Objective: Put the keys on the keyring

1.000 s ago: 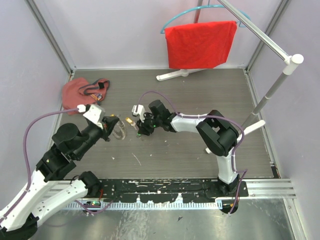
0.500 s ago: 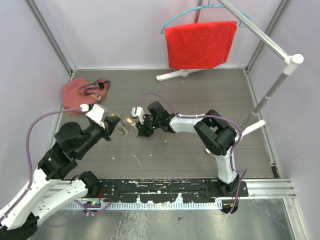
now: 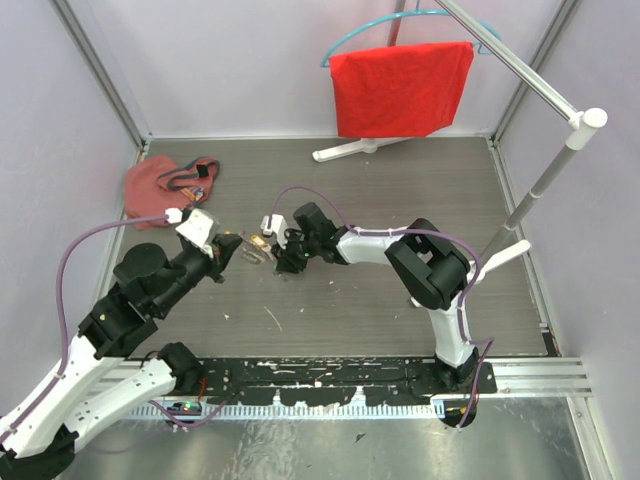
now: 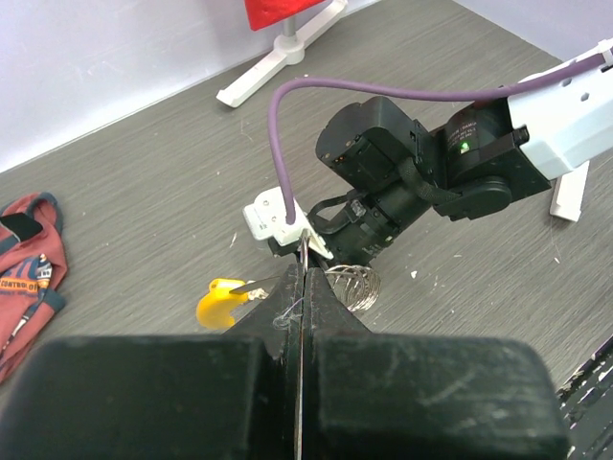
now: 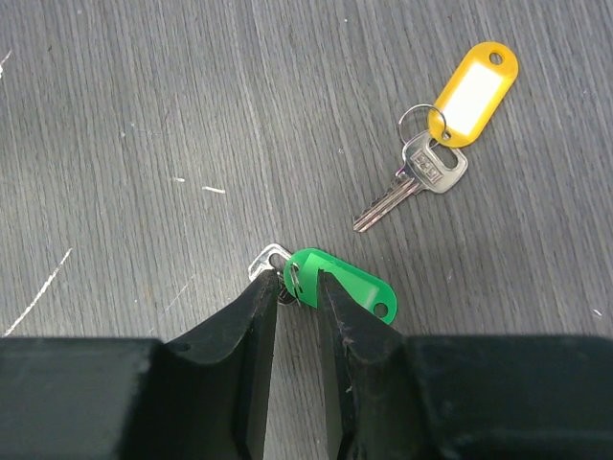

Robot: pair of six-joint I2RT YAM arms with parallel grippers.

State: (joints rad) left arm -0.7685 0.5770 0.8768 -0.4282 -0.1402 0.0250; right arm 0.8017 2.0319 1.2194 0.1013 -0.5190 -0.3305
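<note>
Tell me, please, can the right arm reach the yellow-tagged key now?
Probably yes: the yellow-tagged key lies on bare table just beyond the right claw, though that claw straddles the green-tagged key.

Ref keyring (image 4: 356, 285): key 1 (image 5: 436, 168) just behind it on table (image 3: 400, 200), key 2 (image 5: 345, 285) just right of it betw R gripper (image 5: 297, 283) fingers (image 5: 239, 326); pouch (image 3: 160, 182) far back-left, stand (image 3: 365, 147) back-right.

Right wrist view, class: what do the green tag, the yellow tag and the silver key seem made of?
Green tag: probably plastic, smooth, evenly coloured, slight sheen. Yellow tag: likely plastic too, white label insert. Silver key: metal, bright silvery glint.
</note>
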